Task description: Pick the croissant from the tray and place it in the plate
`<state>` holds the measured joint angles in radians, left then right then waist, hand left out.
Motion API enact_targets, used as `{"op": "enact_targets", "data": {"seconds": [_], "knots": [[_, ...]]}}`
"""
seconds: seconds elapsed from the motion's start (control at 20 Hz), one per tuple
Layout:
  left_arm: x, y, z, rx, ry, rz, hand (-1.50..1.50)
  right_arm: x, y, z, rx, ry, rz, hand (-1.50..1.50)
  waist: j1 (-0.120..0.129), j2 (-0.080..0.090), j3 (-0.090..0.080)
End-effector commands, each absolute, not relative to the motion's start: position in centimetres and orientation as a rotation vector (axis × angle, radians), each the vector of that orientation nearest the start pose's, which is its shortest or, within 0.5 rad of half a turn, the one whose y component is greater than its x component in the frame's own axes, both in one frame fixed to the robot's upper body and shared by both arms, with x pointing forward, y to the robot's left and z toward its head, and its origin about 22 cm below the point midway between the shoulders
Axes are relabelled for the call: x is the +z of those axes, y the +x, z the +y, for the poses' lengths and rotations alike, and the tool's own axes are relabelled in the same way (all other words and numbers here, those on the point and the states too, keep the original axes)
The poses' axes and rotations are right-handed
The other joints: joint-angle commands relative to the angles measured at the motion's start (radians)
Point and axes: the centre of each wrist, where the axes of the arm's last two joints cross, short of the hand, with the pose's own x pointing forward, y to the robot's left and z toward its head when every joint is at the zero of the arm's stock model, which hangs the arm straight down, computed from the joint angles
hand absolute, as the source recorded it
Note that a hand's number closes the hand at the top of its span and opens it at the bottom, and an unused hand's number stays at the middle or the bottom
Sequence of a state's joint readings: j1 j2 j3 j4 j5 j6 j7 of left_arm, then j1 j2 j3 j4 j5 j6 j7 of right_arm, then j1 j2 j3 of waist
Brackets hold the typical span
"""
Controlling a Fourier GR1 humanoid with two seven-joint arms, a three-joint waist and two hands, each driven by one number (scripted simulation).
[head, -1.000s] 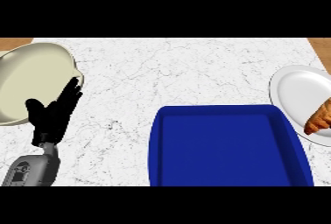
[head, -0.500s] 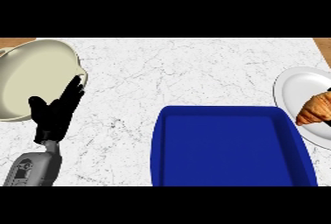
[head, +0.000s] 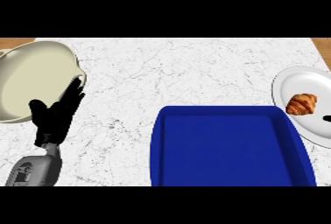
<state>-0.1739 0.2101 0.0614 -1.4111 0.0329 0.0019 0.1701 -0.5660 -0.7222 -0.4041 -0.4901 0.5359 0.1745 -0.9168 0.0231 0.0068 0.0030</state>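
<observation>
While croissant [head: 301, 104] lies on white plate [head: 298, 82] at 3 o'clock, long axis roughly 2-to-8. Blue tray [head: 226, 148] just beside, 7 o'clock. Right hand [head: 327, 118]: dark tip only, can't tell. Left hand [head: 57, 114] fingers straight, by cream bowl [head: 32, 78].

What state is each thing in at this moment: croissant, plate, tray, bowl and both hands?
croissant: lying on the plate, nothing holding it.
plate: at the right edge, partly out of view, bearing the croissant.
tray: blue, nothing in it.
bowl: cream, at the left edge, nothing visible inside.
left hand: open, fingers up, resting beside the bowl.
right hand: only a dark tip shows at the right edge; fingers cannot be judged.
</observation>
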Motion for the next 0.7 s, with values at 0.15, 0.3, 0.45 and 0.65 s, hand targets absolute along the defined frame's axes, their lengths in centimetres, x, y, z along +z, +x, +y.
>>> {"op": "enact_targets", "data": {"seconds": [0.15, 0.3, 0.45, 0.65], "knots": [[2.5, 28.7, 29.0, -0.080, 0.188, -1.417, 0.00, 8.7, 32.6, -50.1, 0.521, -0.316, -2.037, -1.50, -0.022, -0.009, -0.003], [3.0, 28.7, 28.3, -0.092, 0.169, -1.392, 0.00, 10.4, 31.6, -52.2, 0.407, -0.238, -1.931, -1.50, -0.030, -0.013, -0.003], [1.9, 27.7, 28.0, -0.080, 0.161, -1.395, 0.00, 9.6, 30.4, -53.3, 0.366, -0.111, -1.794, -1.50, -0.018, -0.009, -0.002], [1.8, 29.0, 28.5, -0.091, 0.161, -1.412, 0.00, 11.3, 30.1, -54.4, 0.340, -0.019, -1.768, -1.50, -0.019, 0.001, -0.001]]}}
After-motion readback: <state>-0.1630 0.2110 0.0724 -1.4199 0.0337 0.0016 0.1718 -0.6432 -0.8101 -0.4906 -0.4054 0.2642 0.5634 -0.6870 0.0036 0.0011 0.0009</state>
